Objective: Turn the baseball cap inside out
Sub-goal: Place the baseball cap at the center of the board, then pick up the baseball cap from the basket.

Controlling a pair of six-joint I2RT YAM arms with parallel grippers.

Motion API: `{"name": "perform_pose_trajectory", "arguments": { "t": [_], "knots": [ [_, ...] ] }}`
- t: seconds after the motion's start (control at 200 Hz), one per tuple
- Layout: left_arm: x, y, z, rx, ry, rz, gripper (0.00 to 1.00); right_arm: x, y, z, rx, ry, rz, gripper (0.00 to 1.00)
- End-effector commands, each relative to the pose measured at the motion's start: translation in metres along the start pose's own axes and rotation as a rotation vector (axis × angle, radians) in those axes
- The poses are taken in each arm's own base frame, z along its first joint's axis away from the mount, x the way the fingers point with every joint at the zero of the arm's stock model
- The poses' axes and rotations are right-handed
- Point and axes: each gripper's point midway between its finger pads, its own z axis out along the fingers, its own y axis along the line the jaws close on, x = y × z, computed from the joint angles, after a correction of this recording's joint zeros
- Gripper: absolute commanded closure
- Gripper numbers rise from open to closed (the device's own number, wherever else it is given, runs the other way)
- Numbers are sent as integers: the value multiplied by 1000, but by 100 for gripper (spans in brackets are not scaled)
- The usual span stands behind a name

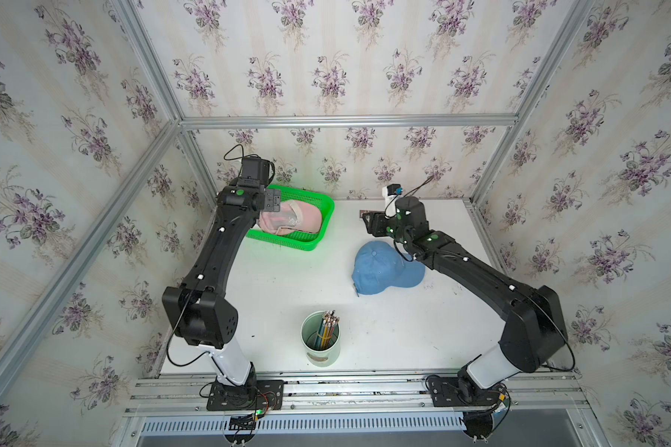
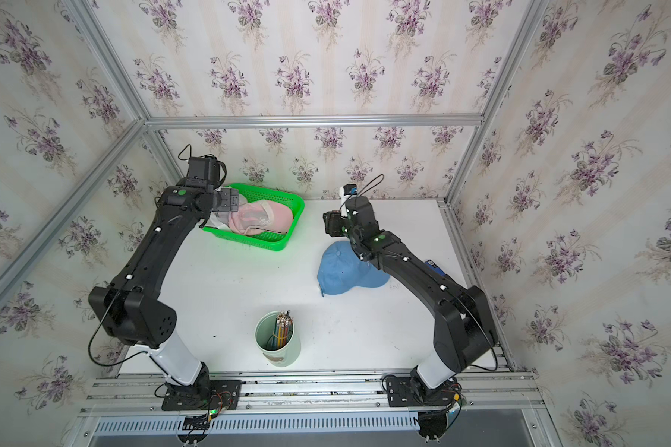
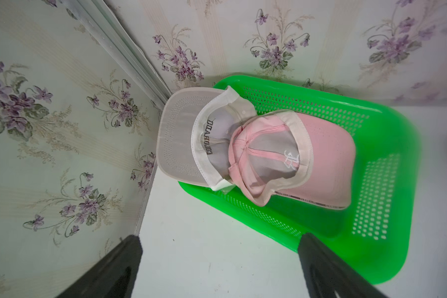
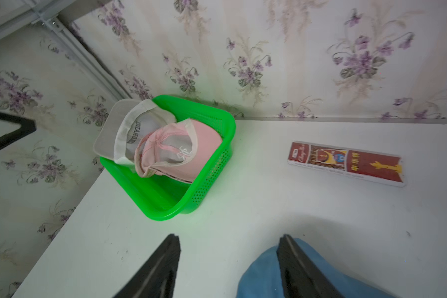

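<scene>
The blue baseball cap (image 1: 380, 267) (image 2: 343, 271) lies on the white table right of centre, dome up and brim toward the right arm. My right gripper (image 1: 367, 222) (image 2: 328, 224) hangs just beyond the cap's far edge. In the right wrist view the right gripper (image 4: 230, 240) is open with bare table between its fingers, and the blue cap (image 4: 263, 273) shows under one finger. My left gripper (image 1: 274, 203) (image 3: 220, 240) stands wide open and empty over the near-left end of the green basket (image 1: 326, 205) (image 3: 387, 154).
A pink cap (image 3: 328, 165) and a white cap (image 3: 176, 139) lie lining-up in the basket at the back left. A cup of pencils (image 1: 320, 340) stands near the front centre. A flat red card (image 4: 346, 162) lies by the back wall. Papered walls enclose the table.
</scene>
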Motion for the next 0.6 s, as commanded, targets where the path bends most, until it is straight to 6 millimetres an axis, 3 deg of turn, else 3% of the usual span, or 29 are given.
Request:
{"name": "perform_pose_trajectory", "arguments": {
  "t": [0.0, 0.2, 0.395, 0.594],
  "knots": [
    [11, 0, 25, 56, 82, -100, 0, 1, 12, 10, -2, 39, -49, 12],
    [27, 36, 66, 80, 151, -304, 3, 4, 32, 27, -56, 58, -77, 13],
    [39, 83, 96, 3, 164, -455, 3, 15, 34, 45, -47, 89, -93, 13],
    [65, 102, 136, 52, 240, -604, 4, 23, 37, 56, -67, 95, -90, 12]
  ]
}}
